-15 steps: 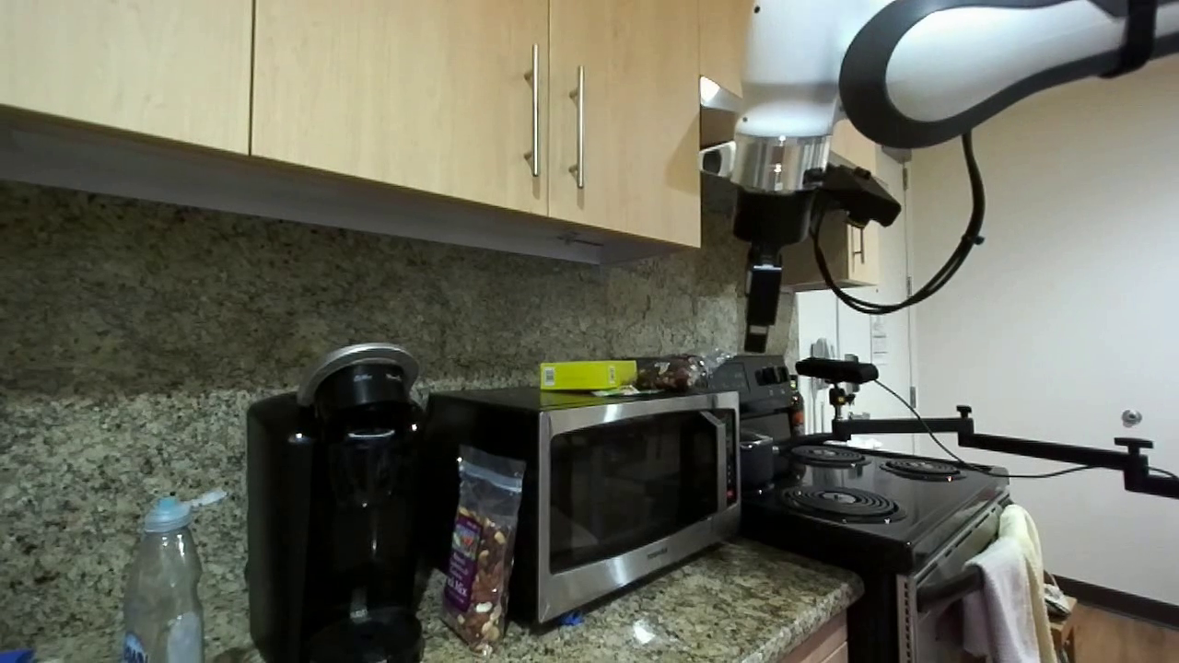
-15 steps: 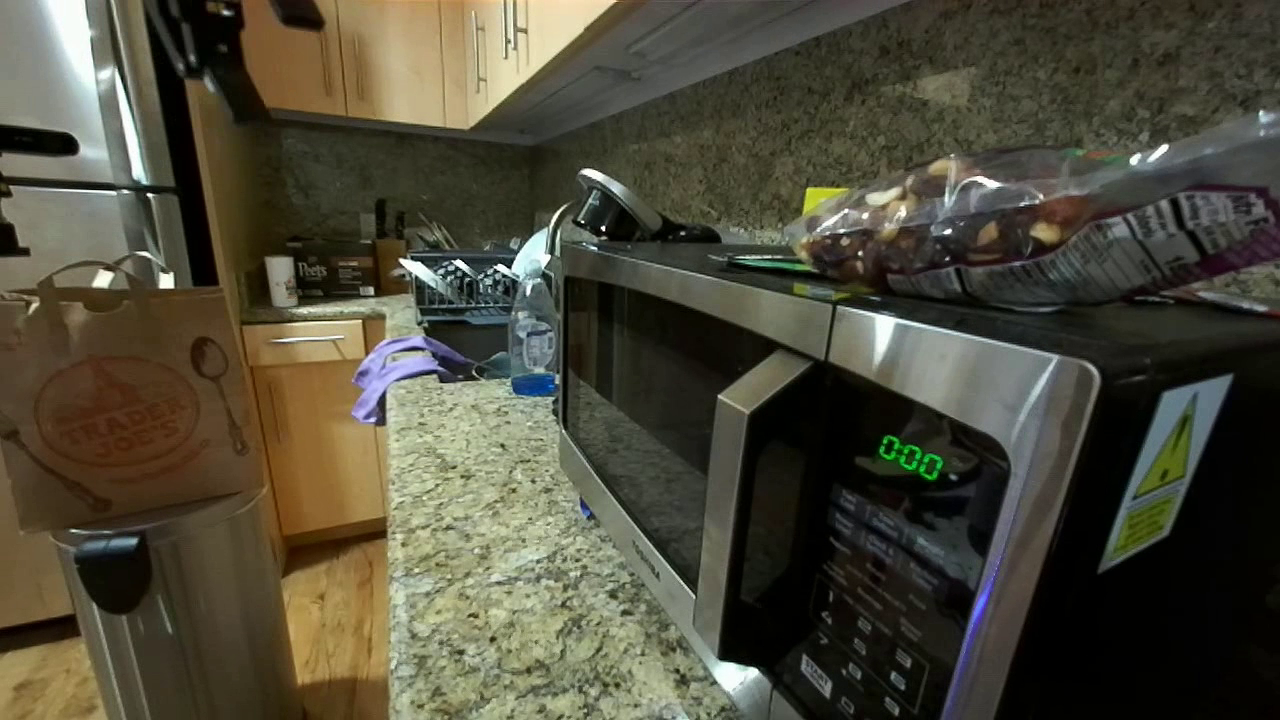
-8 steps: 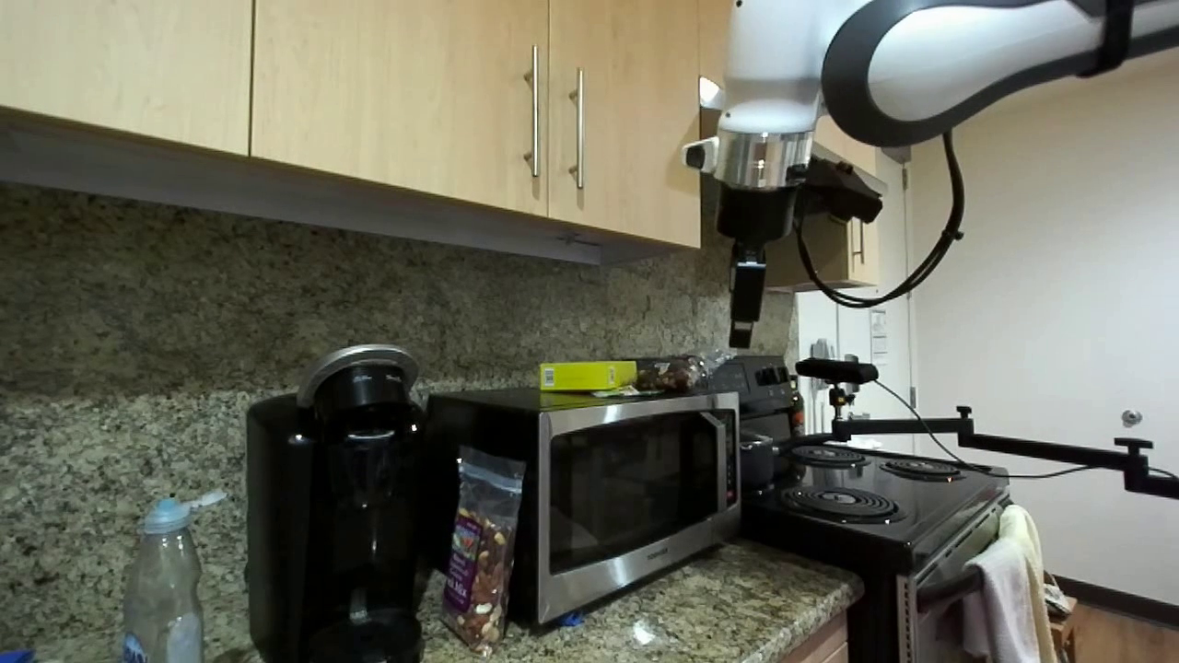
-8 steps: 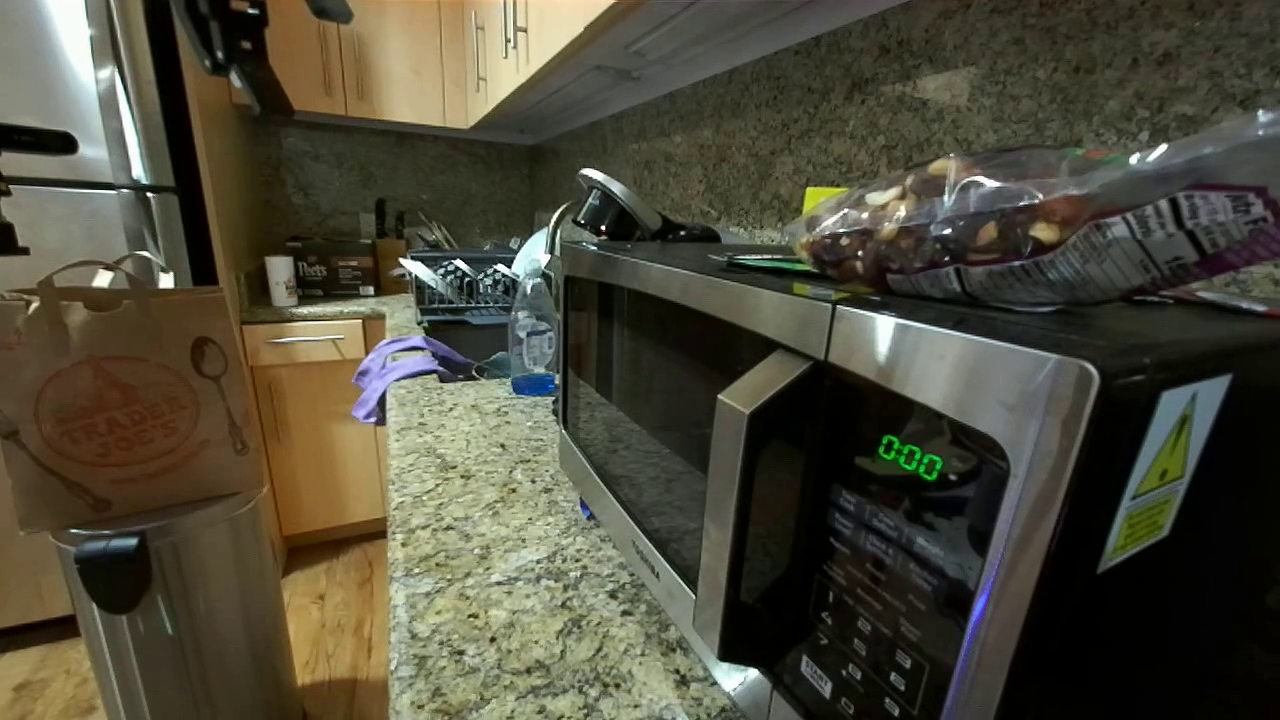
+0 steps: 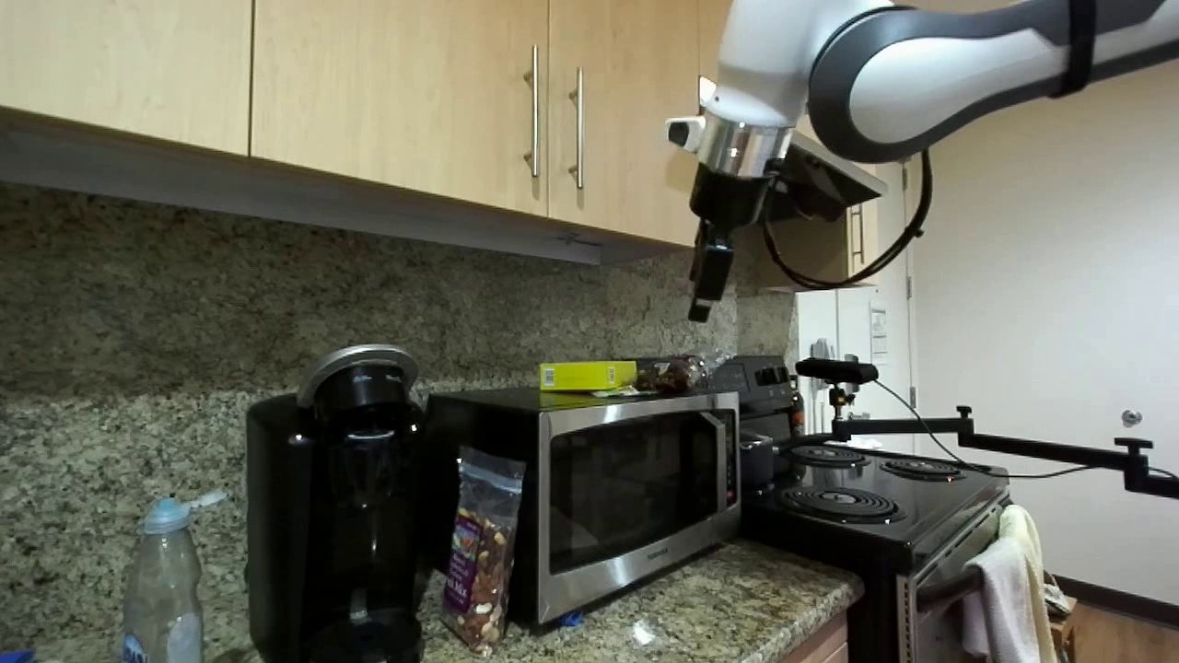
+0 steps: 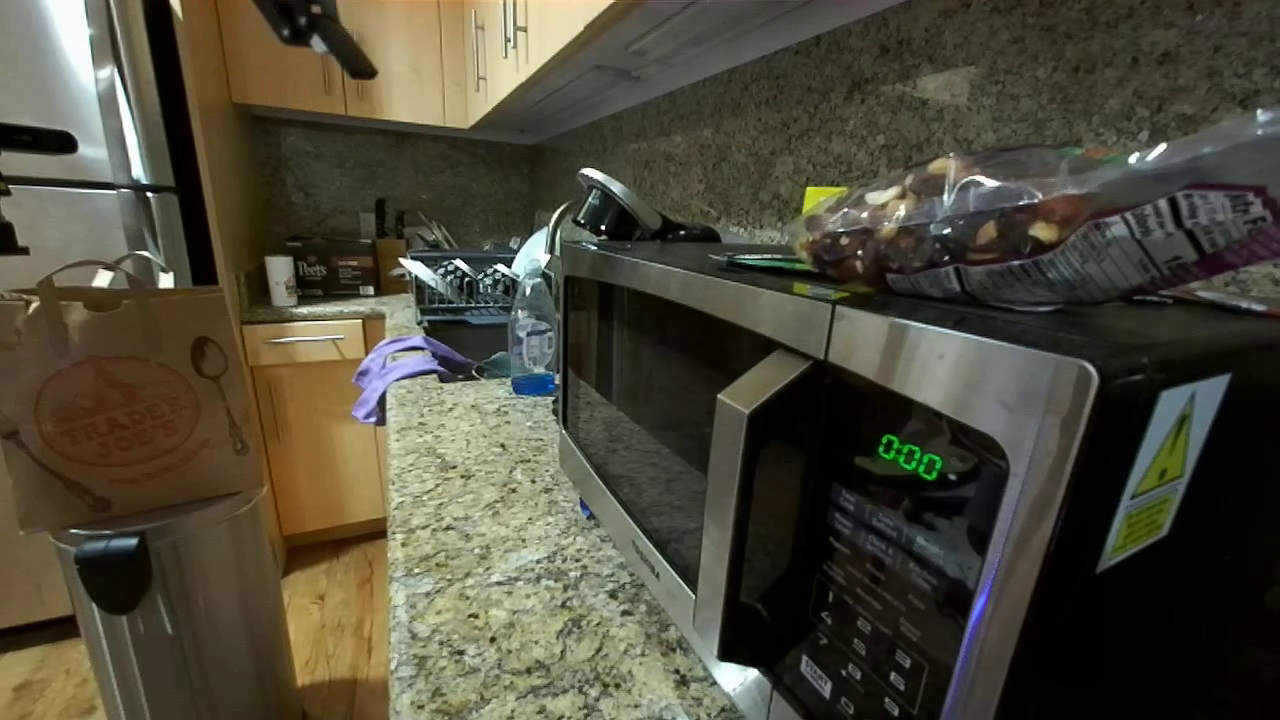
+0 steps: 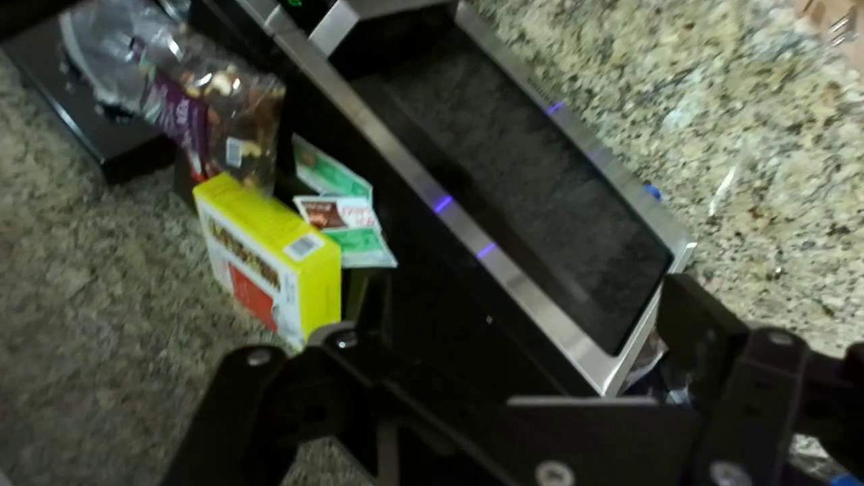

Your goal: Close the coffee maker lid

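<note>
The coffee maker (image 5: 285,516) is a tall glossy black machine at the left of an exterior view, beside the microwave. Its lid (image 5: 364,383), black with a silver-grey rim, is raised and tilted up. The tilted lid (image 6: 606,214) also shows above the microwave's far end in an exterior view, with a bit of the machine's black top (image 6: 690,233). My gripper (image 5: 705,299) hangs in the air above the microwave's right end, well apart from the lid. In the wrist view my gripper (image 7: 526,304) has its fingers wide apart with nothing between them. The coffee maker cannot be made out there.
The steel and black microwave (image 5: 645,488) carries a yellow box (image 5: 588,375) and a nut bag (image 5: 672,373). Another nut bag (image 5: 481,552) leans between microwave and coffee maker. A clear bottle (image 5: 166,589) stands left. Wooden cabinets (image 5: 396,101) hang above. The stove (image 5: 884,516) is at right.
The arm has moved toward the coffee maker's side, and the gripper has risen slightly and tilted. The lid and the other objects have not moved.
</note>
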